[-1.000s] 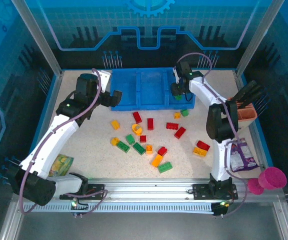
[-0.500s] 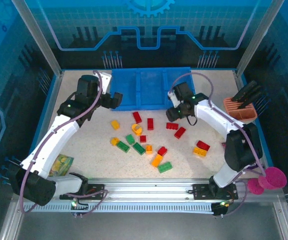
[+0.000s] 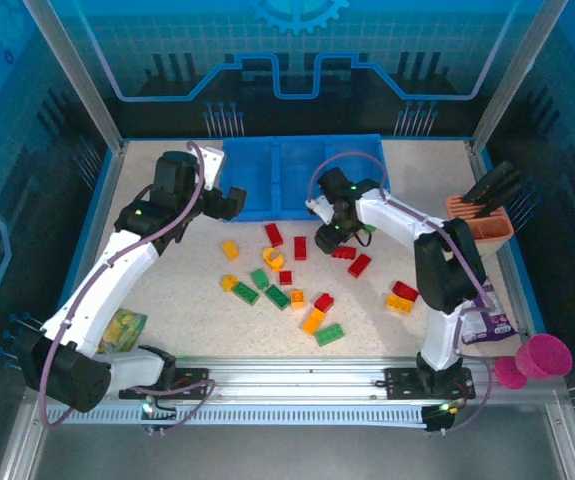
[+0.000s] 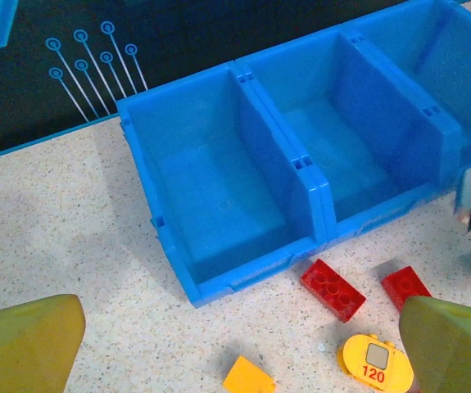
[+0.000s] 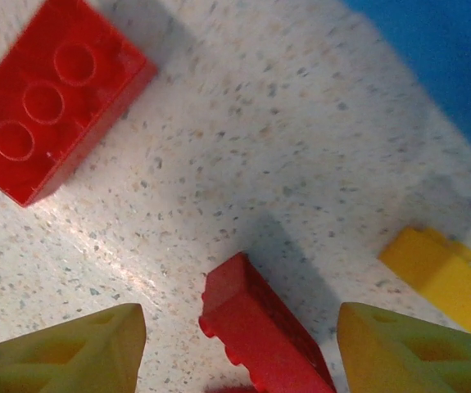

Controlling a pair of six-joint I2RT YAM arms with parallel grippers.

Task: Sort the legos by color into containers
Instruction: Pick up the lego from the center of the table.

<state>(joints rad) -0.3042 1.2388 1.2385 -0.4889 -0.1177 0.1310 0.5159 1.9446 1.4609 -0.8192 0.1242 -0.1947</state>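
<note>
Your right arm [image 3: 387,215] has swung away from the right end of the blue tray [image 3: 267,175]. It now reaches left across the surface [image 3: 187,300], with the right jaws low over red pieces just below the tray's front wall, right of centre in the top view. Your left arm [image 3: 127,250] has not shifted, and the left jaws hover at the tray's left front corner. The legos [image 3: 277,297] lie scattered mid-frame below the tray, with red, green, yellow and orange mixed.

From the left wrist you see the left jaws wide open, one fingertip [image 4: 22,344] in each bottom corner. The three containers [image 4: 219,188] run from centre to upper right. Two red bricks [image 4: 333,288] sit just below the front wall. A yellow rounded piece [image 4: 374,364] marked 120 and an orange brick [image 4: 247,378] lie at the bottom edge.

From the right wrist you see the right jaws open, fingertips [image 5: 63,352] in the bottom corners. A red lego [image 5: 260,336] lies between them, touching neither. A three-stud red brick [image 5: 55,106] lies upper left and a yellow brick [image 5: 444,274] at the right edge.
</note>
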